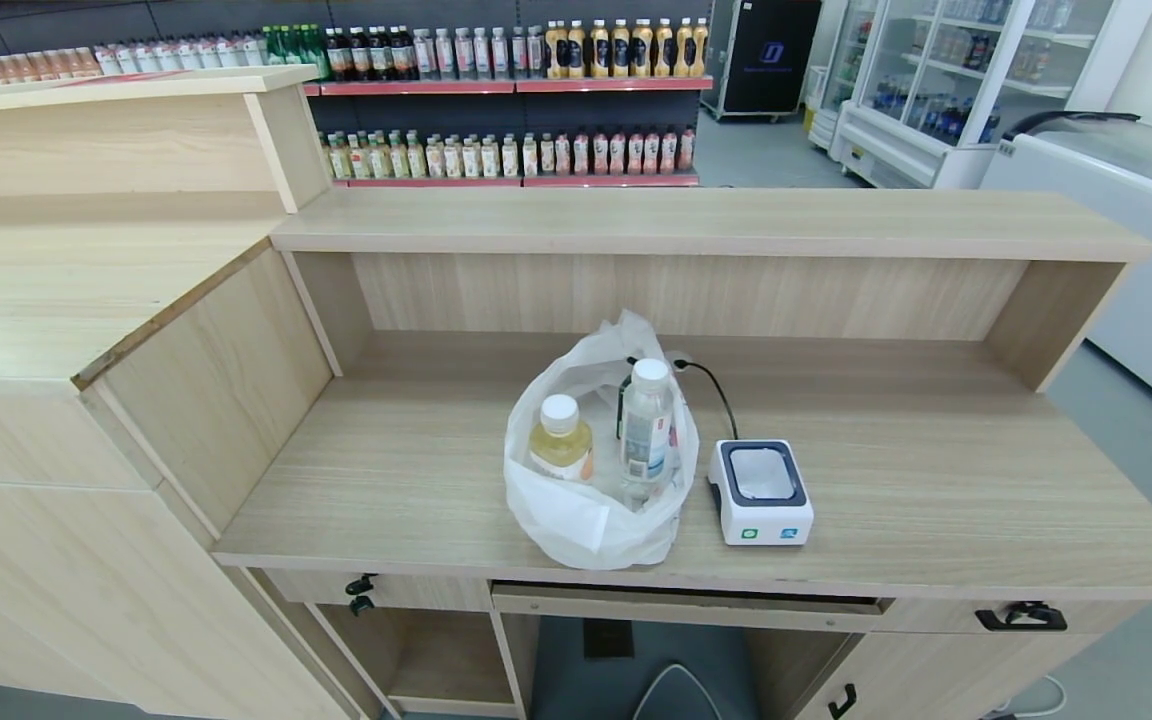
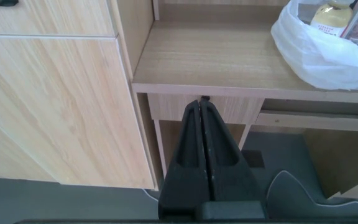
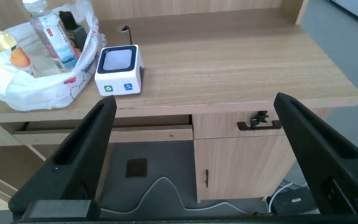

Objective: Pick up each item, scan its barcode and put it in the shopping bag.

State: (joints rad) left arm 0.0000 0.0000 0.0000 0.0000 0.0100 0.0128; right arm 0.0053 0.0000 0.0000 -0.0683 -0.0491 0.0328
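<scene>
Two bottles are seen standing upright inside the white shopping bag [image 1: 591,505]. One is a short bottle of yellow drink [image 1: 560,440] with a white cap. The other is a taller clear bottle [image 1: 648,428] with a white cap, and it is touching the yellow one's side or is just beside it; which one cannot be told. A dark thing [image 3: 71,22] is also tucked in the bag behind the clear bottle, but too much of it is hidden for it to be named.

The bag is set on the wooden counter [image 1: 936,470], with its mouth open to the top. A small white scanner [image 1: 761,490] with a dark-rimmed window is placed just beside the bag, on the side of the clear bottle. A black cable [image 1: 717,392] is run from behind the bag toward the scanner.

The left gripper [image 2: 202,107] is held low in front of the counter, below the bag and well apart from it. Its jaws are pressed together with nothing between them. The right gripper [image 3: 196,103] is also held low in front of the counter, past the scanner from the bag. Its jaws are spread wide and nothing is held.

A black handle [image 3: 260,121] is fixed on the drawer front below the counter top, far from the bag. Shelves of drinks [image 1: 496,50] are lined up in the room behind the bag.
</scene>
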